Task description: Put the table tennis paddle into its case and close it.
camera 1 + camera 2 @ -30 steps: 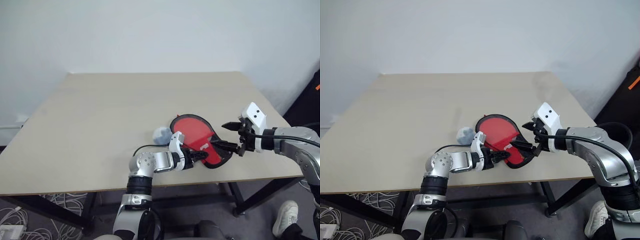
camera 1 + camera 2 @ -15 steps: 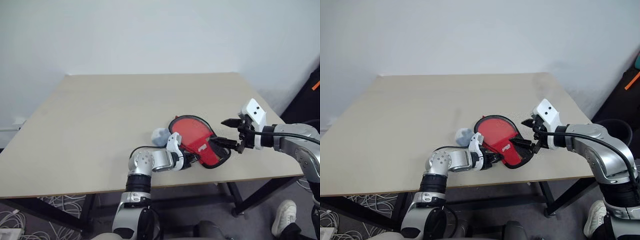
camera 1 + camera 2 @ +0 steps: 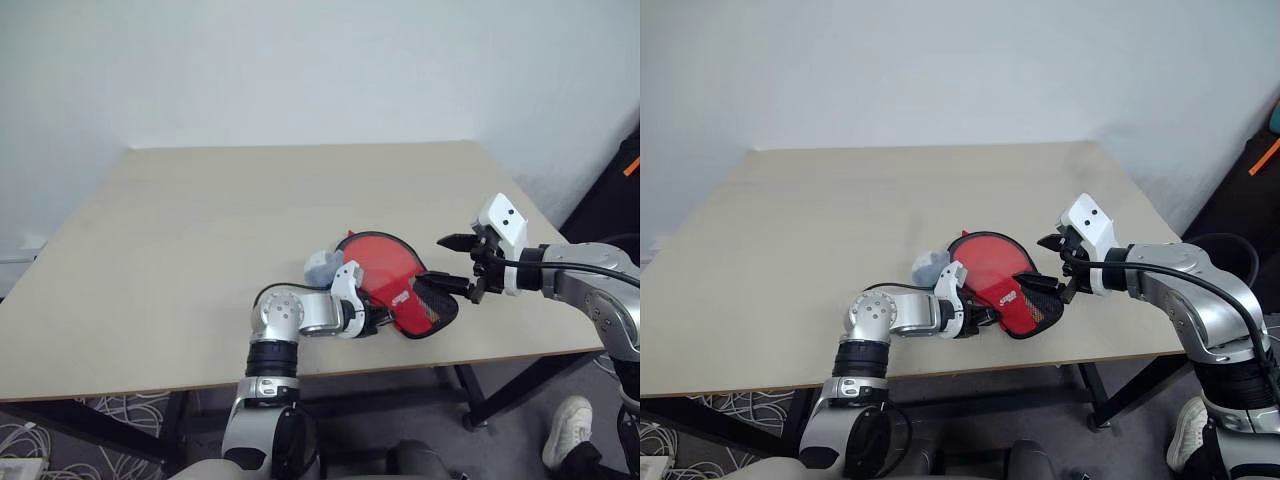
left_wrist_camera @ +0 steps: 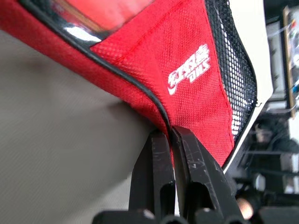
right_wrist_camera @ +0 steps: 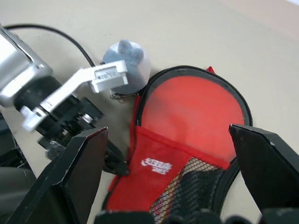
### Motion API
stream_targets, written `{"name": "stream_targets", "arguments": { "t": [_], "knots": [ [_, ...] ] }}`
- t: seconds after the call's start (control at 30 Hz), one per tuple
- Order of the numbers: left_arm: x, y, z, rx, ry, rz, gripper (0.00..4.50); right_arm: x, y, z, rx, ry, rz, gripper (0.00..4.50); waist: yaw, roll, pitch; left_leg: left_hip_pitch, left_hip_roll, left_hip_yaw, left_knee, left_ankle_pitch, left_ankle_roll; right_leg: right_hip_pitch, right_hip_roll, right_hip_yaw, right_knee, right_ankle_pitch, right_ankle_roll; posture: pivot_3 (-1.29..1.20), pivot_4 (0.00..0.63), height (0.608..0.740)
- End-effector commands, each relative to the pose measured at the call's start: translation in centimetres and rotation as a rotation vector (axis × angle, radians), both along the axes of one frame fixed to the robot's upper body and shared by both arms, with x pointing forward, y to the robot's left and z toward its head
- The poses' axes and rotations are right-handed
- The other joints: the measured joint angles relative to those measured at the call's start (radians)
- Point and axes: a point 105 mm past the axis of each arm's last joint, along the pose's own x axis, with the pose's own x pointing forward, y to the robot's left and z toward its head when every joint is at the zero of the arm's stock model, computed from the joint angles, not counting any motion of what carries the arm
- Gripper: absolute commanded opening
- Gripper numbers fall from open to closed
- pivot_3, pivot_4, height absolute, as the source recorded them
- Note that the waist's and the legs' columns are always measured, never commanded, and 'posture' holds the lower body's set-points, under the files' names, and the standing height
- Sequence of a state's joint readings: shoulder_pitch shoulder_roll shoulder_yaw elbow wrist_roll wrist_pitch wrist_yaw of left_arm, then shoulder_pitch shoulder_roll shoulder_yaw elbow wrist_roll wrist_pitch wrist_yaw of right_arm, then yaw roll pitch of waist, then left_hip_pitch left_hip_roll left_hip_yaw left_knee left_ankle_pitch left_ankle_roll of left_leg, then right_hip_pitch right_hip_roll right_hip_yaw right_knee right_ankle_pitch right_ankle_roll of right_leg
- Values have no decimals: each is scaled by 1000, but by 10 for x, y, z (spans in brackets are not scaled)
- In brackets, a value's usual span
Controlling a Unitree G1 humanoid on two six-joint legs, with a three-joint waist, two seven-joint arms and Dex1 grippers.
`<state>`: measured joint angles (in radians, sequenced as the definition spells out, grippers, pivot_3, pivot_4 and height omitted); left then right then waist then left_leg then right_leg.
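Since a second ago the left gripper point(image 4: 169, 140) has snapped shut on the black-edged rim of the case point(image 3: 405, 300), and the case's near flap now looks lifted off the table point(image 3: 180, 250) a bit instead of lying flat. The left forearm lies low along the table's near edge, fingers pointing across at the case, beside a small grey plush thing point(image 3: 322, 266). The right gripper point(image 3: 455, 265) hovers just right of the case, spread wide and empty, angled down; the table tennis paddle point(image 5: 196, 112) sits inside the case, red face showing.

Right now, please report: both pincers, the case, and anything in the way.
Left pincer shut on the case edge. Right pincer open, beside the case's mesh end. Paddle inside, case unzipped. Small grey soft thing touches the case.
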<state>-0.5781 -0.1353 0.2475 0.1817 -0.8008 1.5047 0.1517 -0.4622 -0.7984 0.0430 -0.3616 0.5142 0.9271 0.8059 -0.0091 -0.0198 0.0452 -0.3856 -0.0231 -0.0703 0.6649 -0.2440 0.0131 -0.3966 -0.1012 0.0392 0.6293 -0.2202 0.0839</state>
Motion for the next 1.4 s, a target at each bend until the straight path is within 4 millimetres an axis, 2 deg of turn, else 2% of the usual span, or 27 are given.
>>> {"name": "stream_targets", "arguments": {
  "t": [0.03,0.13,0.23,0.53,0.67,1.0,1.1,1.17,1.27,1.4],
  "knots": [
    [-12,22,7,41,-50,-76,21,1,5,12,8,-51,32,4500,-7,0,0,-2,0,0,-1,0,0,-2,0,0,0,0,0,0,0,698],
    [-25,36,7,58,-84,-148,21,1,8,11,6,-46,43,4500,-11,1,0,-10,0,0,-1,1,0,-11,0,2,1,3,-4,0,0,698],
    [-38,46,9,68,-101,-217,21,0,10,10,8,-41,54,4500,-11,1,0,-9,0,0,-2,1,0,-11,0,2,0,3,-6,0,0,698],
    [-71,48,16,35,-105,-368,21,-2,13,7,9,-33,68,4500,-10,1,0,-9,-1,0,0,1,0,-10,-1,2,0,2,-3,0,0,698],
    [-78,48,19,34,-108,-406,21,-2,15,8,10,-34,76,4500,-10,1,0,-9,-1,0,0,1,0,-10,-1,2,0,2,-3,0,0,698],
    [-85,64,14,111,-104,-436,21,0,19,9,8,-34,94,4500,-10,1,0,-9,-1,1,0,1,0,-10,-1,2,0,1,-5,0,0,698],
    [-85,67,13,123,-105,-439,603,1,20,9,9,-33,97,4500,-10,1,0,-9,-1,1,0,1,0,-10,-1,2,0,1,-5,0,0,698],
    [-85,67,15,119,-114,-439,1274,1,20,9,9,-33,98,4500,-10,1,0,-9,-1,1,0,1,0,-10,-1,2,0,1,-6,0,0,698],
    [-75,68,31,92,-184,-421,2284,3,22,8,11,-29,104,4500,-10,1,0,-9,-1,1,0,1,0,-10,-1,2,0,0,-6,0,0,698],
    [-81,71,54,30,-261,-480,2284,4,26,7,16,-23,116,4500,-11,2,1,-10,0,1,0,1,0,-10,0,2,0,0,-6,0,0,698]
  ]
}}
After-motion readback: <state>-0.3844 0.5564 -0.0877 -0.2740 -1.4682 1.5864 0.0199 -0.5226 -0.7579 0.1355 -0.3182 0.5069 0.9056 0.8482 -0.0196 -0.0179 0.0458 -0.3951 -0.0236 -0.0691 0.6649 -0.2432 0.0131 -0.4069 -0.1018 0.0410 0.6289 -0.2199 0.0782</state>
